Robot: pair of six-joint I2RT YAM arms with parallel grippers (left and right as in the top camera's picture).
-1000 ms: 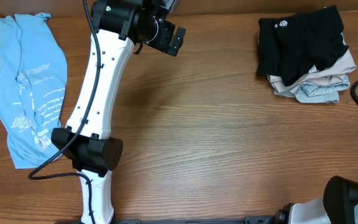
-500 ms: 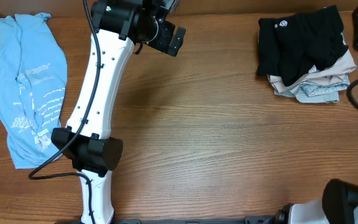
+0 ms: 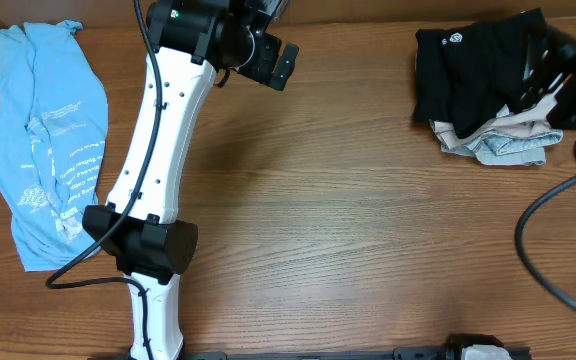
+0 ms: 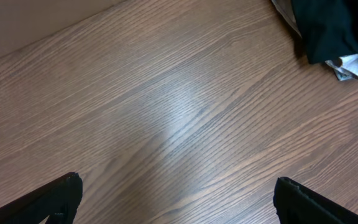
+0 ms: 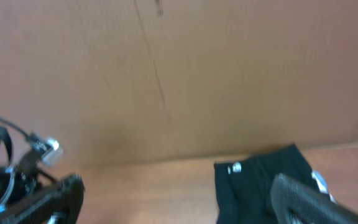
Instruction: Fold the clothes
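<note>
The left pincer (image 4: 178, 183) hangs over the bare wooden table (image 4: 166, 112) with its two fingers (image 4: 58, 199) far apart, so it is wide and holds nothing. In its own camera the black T-shirt (image 4: 328, 28) lies ahead of this pincer and to its right, well apart from the fingers. A small pale piece of cloth (image 4: 355, 63) shows just under the black edge. From overhead, the light blue tee (image 3: 48, 150) with white print lies long and flat on the other side of the white left arm (image 3: 158, 150), well apart from the left pincer.

The right pincer (image 5: 178, 183) is also wide. Its fingers (image 5: 316, 202) sit at the two lower corners of its blurred camera picture, with nothing between them. The black T-shirt, with its small white logo (image 5: 235, 167), lies ahead of this pincer, closer to the right finger, before a plain brown wall (image 5: 166, 74). From overhead the right pincer is only a dark blur over the right edge of the heap of clothes (image 3: 488, 140), and I cannot tell if it touches the cloth. The black T-shirt is crumpled on top of this heap, with a beige garment (image 3: 508, 128) and a pale blue-grey one (image 3: 513, 150) under it. A black cable (image 3: 548, 250) curves over the table beside the right pincer.
</note>
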